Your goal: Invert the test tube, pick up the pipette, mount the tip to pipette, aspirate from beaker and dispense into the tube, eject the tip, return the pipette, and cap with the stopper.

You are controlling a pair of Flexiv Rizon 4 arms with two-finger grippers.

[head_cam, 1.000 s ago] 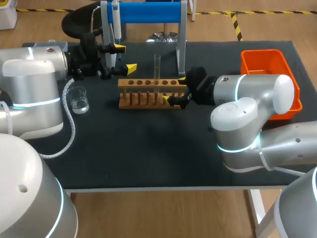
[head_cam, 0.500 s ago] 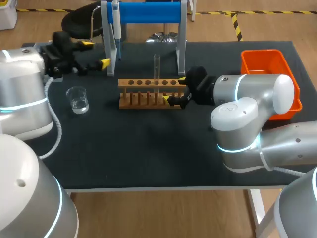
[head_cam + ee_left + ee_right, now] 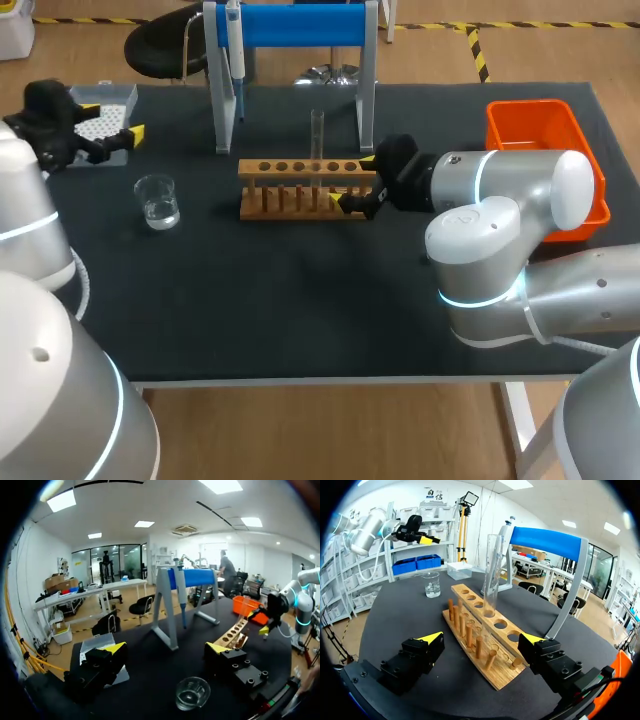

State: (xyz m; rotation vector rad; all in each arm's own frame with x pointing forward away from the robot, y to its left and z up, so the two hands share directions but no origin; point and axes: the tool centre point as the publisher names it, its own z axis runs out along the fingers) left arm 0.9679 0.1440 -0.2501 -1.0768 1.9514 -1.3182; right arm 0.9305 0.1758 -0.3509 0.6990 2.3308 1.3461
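One clear glass test tube (image 3: 317,133) stands upright in a hole of the single light wooden rack (image 3: 298,190), right of the rack's middle, with its mouth upward. We count one rack on the black table (image 3: 300,300), with a row of holes along its top and a row of pegs along its near side.

Our right gripper (image 3: 352,180) is at the rack's right end, one yellow-tipped finger on the far side and one on the near side. In the right wrist view the fingers stand wide apart with the rack lying between them and a gap showing on each side, so this claw is open and holds nothing.

Our left gripper (image 3: 166,648) is at the far left of the table, just beside the one pale tip box (image 3: 100,110). Its two fingers are spread wide and nothing is between them.

One white and blue pipette (image 3: 235,50) hangs tip down from the left end of the one blue-barred grey stand (image 3: 300,25), behind the rack. One small clear glass beaker (image 3: 158,200) with a little clear liquid sits left of the rack, well apart from it and nearer to us than the tip box. One orange plastic bin (image 3: 545,135) sits at the far right, partly behind our right arm
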